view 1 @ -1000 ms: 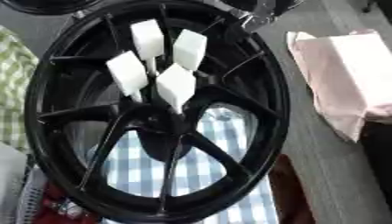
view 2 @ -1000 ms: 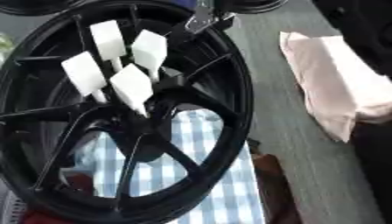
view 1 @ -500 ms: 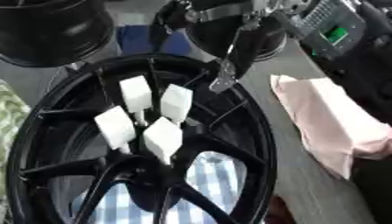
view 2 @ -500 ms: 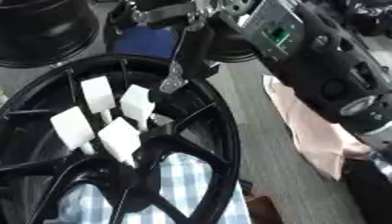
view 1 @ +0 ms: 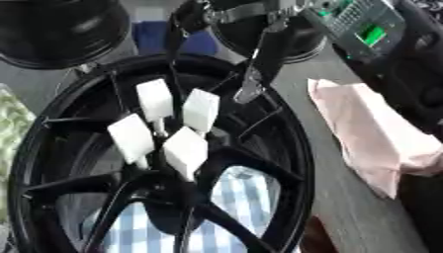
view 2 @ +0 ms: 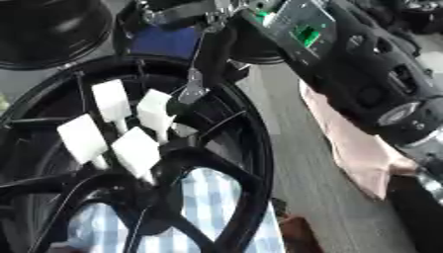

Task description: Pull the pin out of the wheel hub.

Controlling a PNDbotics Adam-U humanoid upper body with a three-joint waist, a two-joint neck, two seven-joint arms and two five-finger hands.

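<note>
Worktop (view 1: 346, 207): grey, matte; blue-checked cloth under wheel.
Wheel (view 1: 286, 163): black, glossy, spoked; hub centre.
Pins (view 1: 186, 148): four white blocky heads on thin stems, upright in hub.
Right robot hand (view 1: 259, 59): above far rim, fingers straight, apart, holding nothing.
Left robot hand: unseen.
Risk: crowded heads; fingers may nudge neighbours or slip off.

Both pictures look soft and smeary. The light is even and bright enough. The white blocks (view 1: 158, 99) almost glow. The black wheel (view 1: 294, 148) shows faint shine along its rim.
</note>
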